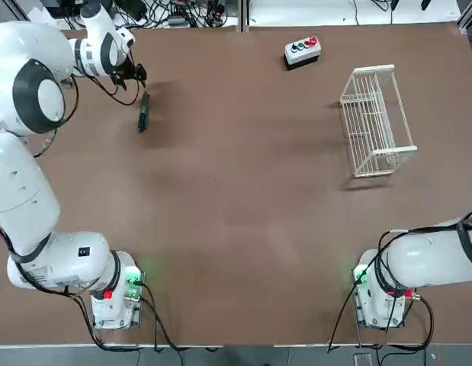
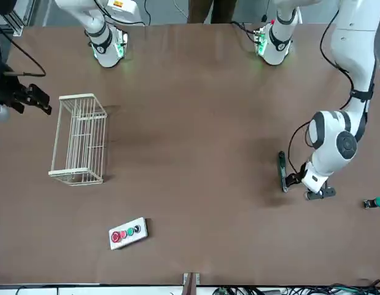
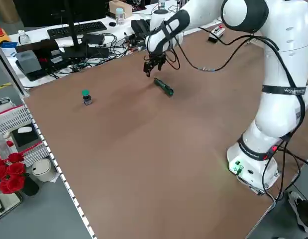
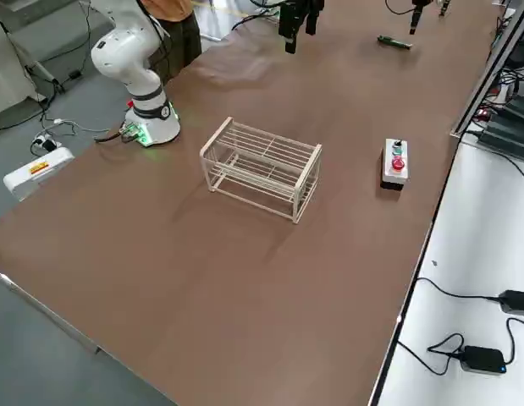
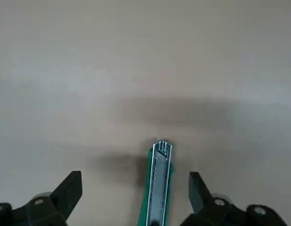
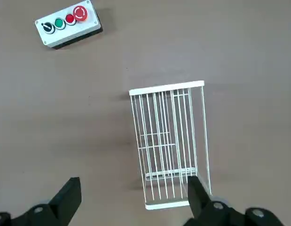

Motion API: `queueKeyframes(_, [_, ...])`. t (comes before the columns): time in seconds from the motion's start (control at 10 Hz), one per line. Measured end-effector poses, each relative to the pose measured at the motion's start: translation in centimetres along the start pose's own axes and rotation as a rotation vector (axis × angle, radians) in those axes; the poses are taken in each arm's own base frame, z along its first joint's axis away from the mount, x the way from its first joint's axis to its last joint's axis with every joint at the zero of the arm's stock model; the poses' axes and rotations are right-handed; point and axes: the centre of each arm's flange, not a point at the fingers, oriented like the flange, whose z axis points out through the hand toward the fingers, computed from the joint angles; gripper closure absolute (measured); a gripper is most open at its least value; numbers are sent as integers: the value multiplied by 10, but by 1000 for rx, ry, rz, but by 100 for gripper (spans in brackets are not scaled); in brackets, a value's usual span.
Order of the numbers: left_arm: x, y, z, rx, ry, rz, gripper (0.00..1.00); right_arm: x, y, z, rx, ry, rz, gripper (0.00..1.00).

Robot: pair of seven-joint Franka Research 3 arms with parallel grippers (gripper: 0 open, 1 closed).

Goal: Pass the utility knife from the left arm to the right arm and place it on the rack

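Top view, upper left: utility knife (image 1: 143, 112) flat on the brown table (image 1: 236, 229), long axis nearly vertical in the frame, untouched. Left gripper (image 1: 136, 74) just above and beside the knife's upper end, fingers spread wide and holding nothing; left arm (image 1: 22, 183) stretched from its base at lower left along the frame's left edge, evidently to bring the tool over the handle.

Left wrist view: knife (image 5: 159, 183) centred between the two black fingertips (image 5: 70, 188), pointing away from the camera. Such alignment presumably for a closure across the narrow body rather than along it. Fingers apart from the knife on both sides; no contact visible.

Top view, right of centre: rack (image 1: 375, 122), white wire grid, well apart from the knife, near the right arm's side so that delivery falls to that arm. Button box (image 1: 303, 50) at upper centre, clear of both.

Front view, left edge: right gripper (image 2: 30, 96) raised beside the rack (image 2: 79, 140), fingers parted and empty, apparently waiting for the handover. Right wrist view: rack (image 6: 171, 146) directly ahead between the open fingers.

Front view, far right: small green-topped knob (image 2: 374, 203), apart from the knife (image 2: 282, 171).

Stage judged: approach for first pick-up; grasp, transfer and placing not yet done.
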Motion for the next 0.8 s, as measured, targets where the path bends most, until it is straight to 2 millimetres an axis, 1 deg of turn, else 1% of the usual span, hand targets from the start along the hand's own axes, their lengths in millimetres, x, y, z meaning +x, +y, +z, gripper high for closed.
queueKeyframes(0.2, [-13,6,15,1,-18,-1,0,0,0,0,0,0,0,0])
queueKeyframes(0.5, [-26,3,30,2,-28,-3,0,0,0,0,0,0,-1,0])
queueKeyframes(0.8, [-31,2,44,1,-34,-5,1,0,-1,0,0,-1,-3,0])
